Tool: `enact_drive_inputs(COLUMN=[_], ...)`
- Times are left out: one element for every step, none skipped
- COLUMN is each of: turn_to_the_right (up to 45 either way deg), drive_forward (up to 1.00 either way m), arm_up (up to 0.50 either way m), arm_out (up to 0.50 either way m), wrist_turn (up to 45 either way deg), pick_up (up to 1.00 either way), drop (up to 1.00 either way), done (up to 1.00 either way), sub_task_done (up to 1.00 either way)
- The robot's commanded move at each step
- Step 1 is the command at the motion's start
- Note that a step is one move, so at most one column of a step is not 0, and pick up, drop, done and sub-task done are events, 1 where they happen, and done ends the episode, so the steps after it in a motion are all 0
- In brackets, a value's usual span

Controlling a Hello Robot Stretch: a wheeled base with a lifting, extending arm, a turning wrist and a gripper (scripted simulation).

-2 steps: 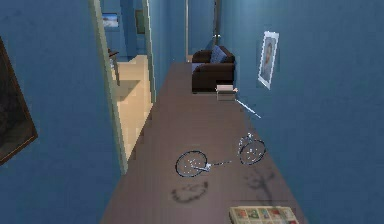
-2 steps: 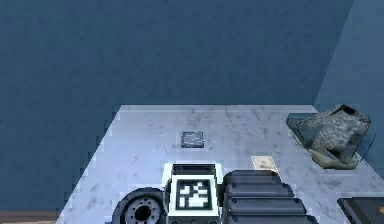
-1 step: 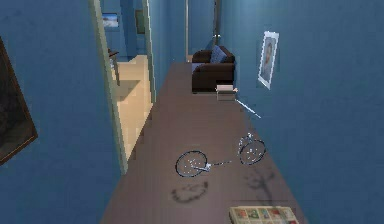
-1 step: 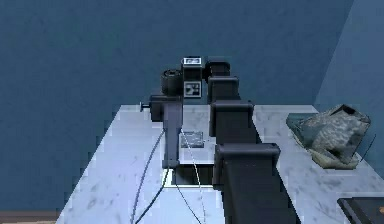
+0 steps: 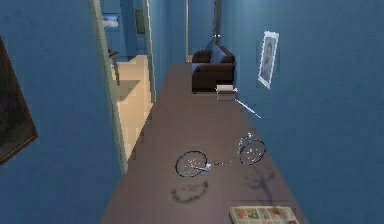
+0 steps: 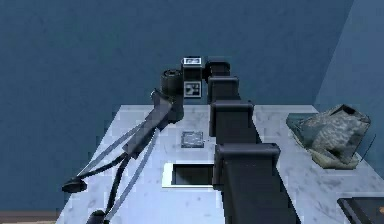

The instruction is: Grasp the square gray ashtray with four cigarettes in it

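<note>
In the arm side view a small square gray dish point(image 6: 192, 138), likely the ashtray, lies flat on a pale marbled tabletop point(image 6: 130, 130); what is in it cannot be made out. The dark arm point(image 6: 235, 140) reaches out over the table just right of the dish. The gripper point(image 6: 88, 200) has its dark body at the arm's far end, and its two thin fingers point(image 6: 135, 140) slant down past the dish's left side to the table's left edge. Only bare tabletop and blue wall lie behind the fingertips, so it holds nothing.
A flat white-framed panel point(image 6: 190, 175) lies below the dish, a crumpled grey-green lump point(image 6: 330, 135) sits at the table's right, and a dark item point(image 6: 365, 210) is at the bottom right. The forward view shows a blue hallway with an upright bicycle point(image 5: 220, 158), a sofa point(image 5: 213, 70) beyond, and a doorway point(image 5: 130, 80) on the left.
</note>
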Motion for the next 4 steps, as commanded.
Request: enact_drive_inputs(turn_to_the_right=[0.0, 0.0, 0.0, 0.0], drive_forward=[0.0, 0.0, 0.0, 0.0], arm_up=[0.0, 0.0, 0.0, -0.16], arm_out=[0.0, 0.0, 0.0, 0.0], wrist_turn=[45.0, 45.0, 42.0, 0.0], pick_up=[0.0, 0.0, 0.0, 0.0], drop=[0.0, 0.0, 0.0, 0.0], done=[0.0, 0.0, 0.0, 0.0], sub_task_done=[0.0, 0.0, 0.0, 0.0])
